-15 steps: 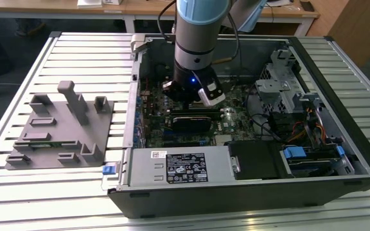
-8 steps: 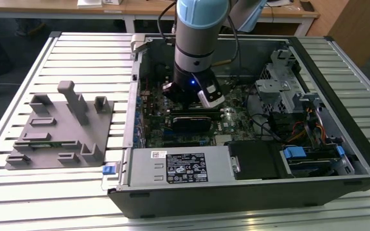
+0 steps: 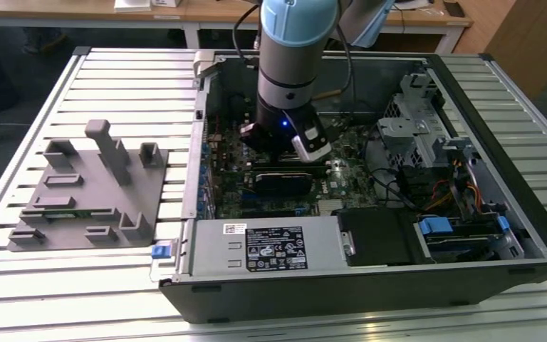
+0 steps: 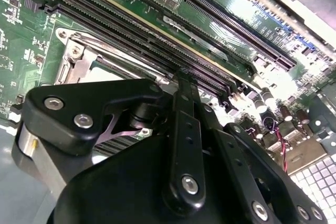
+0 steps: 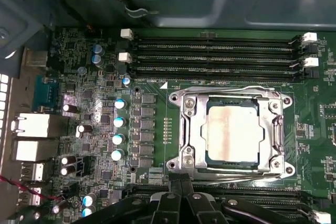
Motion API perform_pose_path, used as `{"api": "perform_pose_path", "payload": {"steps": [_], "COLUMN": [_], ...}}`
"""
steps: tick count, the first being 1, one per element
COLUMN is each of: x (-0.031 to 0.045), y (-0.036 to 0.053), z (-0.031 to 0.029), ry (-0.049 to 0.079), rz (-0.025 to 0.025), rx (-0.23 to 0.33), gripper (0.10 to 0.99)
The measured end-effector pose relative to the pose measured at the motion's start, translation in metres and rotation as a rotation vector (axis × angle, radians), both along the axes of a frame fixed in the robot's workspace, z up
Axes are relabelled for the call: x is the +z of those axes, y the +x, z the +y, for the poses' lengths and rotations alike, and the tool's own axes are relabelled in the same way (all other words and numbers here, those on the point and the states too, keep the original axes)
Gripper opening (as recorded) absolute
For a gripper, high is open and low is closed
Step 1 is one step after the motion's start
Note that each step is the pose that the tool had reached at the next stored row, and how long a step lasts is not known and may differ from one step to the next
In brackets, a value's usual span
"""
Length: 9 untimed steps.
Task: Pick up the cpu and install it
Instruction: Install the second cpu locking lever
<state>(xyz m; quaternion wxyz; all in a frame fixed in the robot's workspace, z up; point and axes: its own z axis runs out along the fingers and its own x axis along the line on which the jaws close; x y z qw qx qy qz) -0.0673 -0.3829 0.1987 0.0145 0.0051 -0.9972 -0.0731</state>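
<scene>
First wrist view: the cpu (image 5: pixel 232 134), a square chip with a dull silvery top, lies seated in the metal-framed socket (image 5: pixel 190 129) on the green motherboard (image 5: pixel 152 129), memory slots (image 5: pixel 215 56) at its 12 o'clock. The gripper (image 5: pixel 181 182) is clenched shut; it holds nothing visible. Exterior view adds the computer case (image 3: pixel 369 285) and grey fixture (image 3: pixel 93 192).

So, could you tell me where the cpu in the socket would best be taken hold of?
Probably by two opposite edges, coming straight down from above. The cpu lies flat in the socket frame, its silvery top facing up, and the metal frame crowds its sides, so only thin edges offer purchase. The gripper hangs over the motherboard.
</scene>
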Motion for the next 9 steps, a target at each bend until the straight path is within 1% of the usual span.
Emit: {"api": "perform_pose_path", "payload": {"steps": [2, 6, 9], "x": [-0.0006, -0.0006, -0.0007], "y": [-0.0002, -0.0005, -0.0009], "z": [0.0, 0.0, 0.0001], "ry": [0.003, 0.015, 0.02], "rz": [0.0, 0.0, -0.0001], "rx": [0.0, 0.001, 0.001], "gripper": [0.106, 0.106, 0.106]}}
